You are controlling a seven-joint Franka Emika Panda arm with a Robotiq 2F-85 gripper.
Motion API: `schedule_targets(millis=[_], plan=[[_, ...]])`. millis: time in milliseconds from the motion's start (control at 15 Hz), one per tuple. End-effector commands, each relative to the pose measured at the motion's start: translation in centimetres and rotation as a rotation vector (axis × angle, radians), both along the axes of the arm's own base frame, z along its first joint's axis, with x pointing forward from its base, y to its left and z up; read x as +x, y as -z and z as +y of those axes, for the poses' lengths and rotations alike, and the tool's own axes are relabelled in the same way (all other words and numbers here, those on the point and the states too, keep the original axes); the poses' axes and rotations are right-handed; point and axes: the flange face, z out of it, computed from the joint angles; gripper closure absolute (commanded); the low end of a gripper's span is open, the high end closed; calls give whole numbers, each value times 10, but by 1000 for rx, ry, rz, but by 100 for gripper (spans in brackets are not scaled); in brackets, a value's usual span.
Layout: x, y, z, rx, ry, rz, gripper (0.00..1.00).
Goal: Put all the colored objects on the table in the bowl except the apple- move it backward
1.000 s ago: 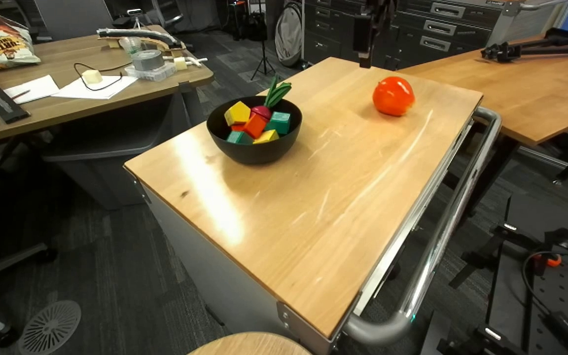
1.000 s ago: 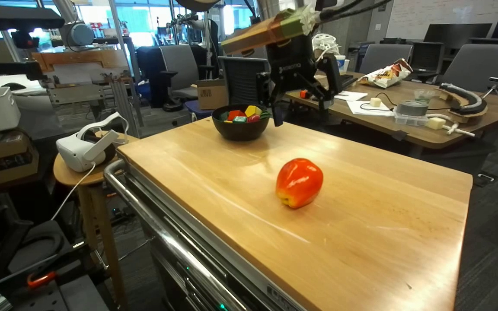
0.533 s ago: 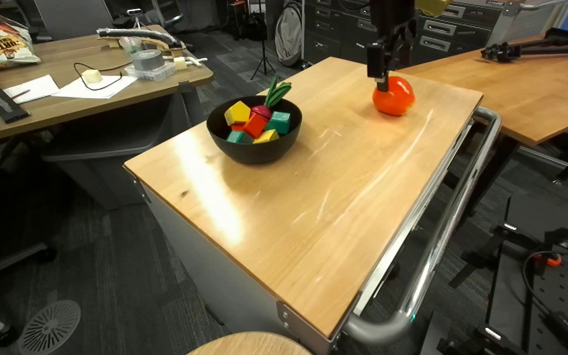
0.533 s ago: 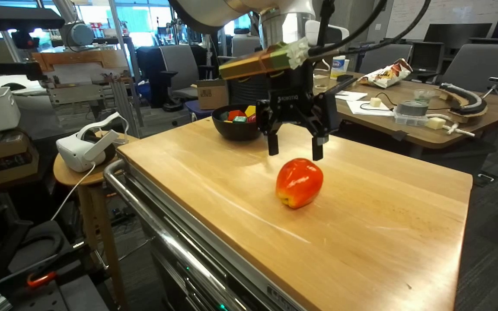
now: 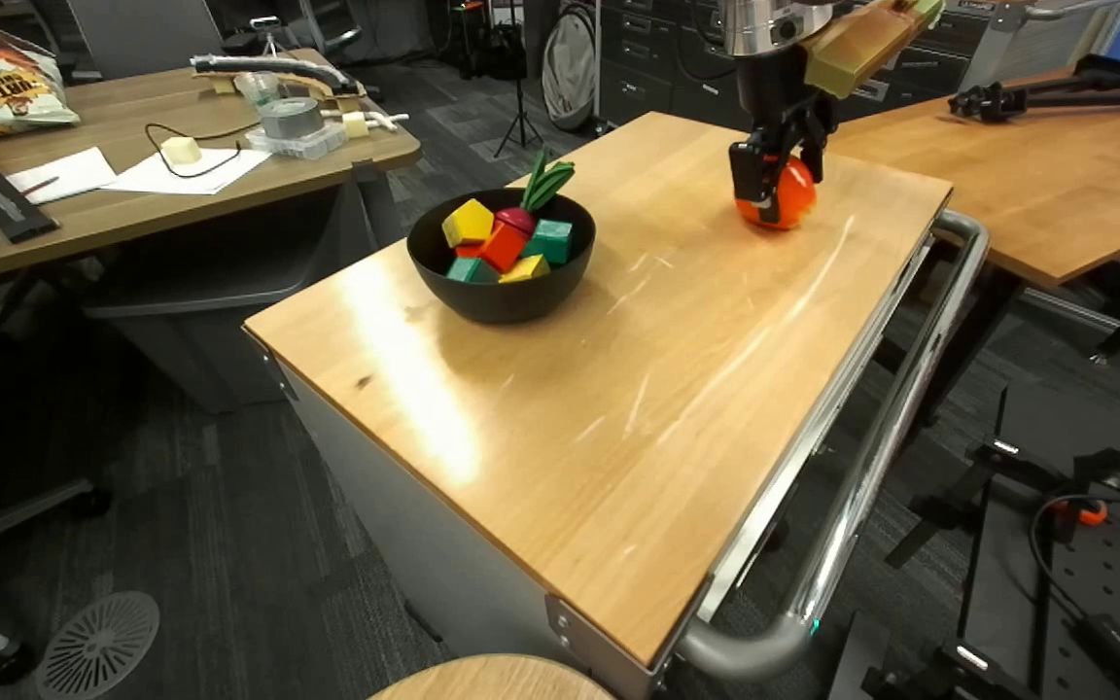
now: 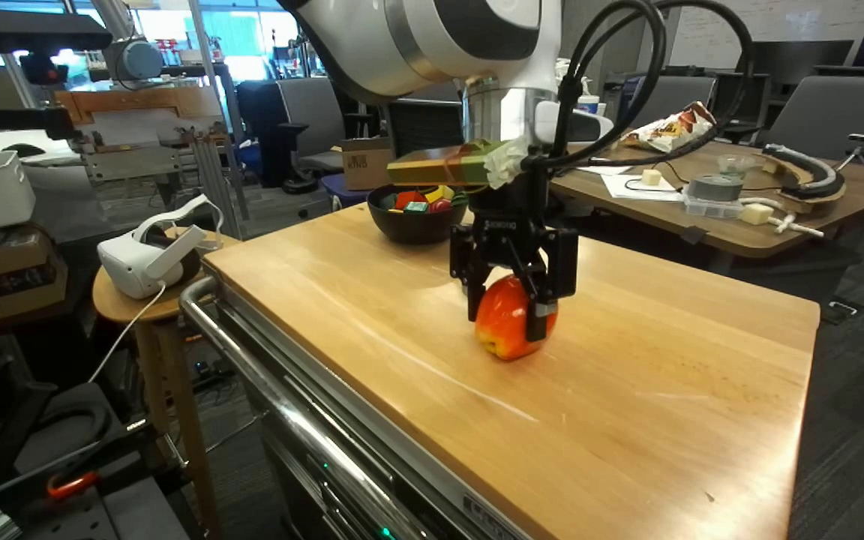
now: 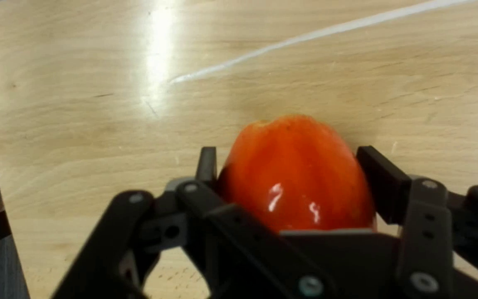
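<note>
We saw black jaws pinching a round, red-orange apple (image 6: pixel 503 319) on the light rectangular wooden surface (image 6: pixel 649 375), well apart from a round matte-black bowl (image 6: pixel 415 230).

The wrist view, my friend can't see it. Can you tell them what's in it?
A shiny red-orange apple sits between the black fingers of the robot's hand. Under it is a light wood table with a long pale streak.

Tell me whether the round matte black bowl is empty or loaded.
Loaded: the bowl holds yellow, red and green toy blocks in both exterior views.
</note>
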Motion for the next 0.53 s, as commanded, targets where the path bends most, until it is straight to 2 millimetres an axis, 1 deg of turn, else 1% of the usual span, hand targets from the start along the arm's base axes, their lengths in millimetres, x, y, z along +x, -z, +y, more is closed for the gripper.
schedule_targets(millis=[0,133,200,467], plan=[[0,-2,-3,21,73,-23,45],[1,-7,-3,17,120,-63,45],[4,-14,-3,4,165,-131,45],[20,-43,8,-52,224,-316,45]])
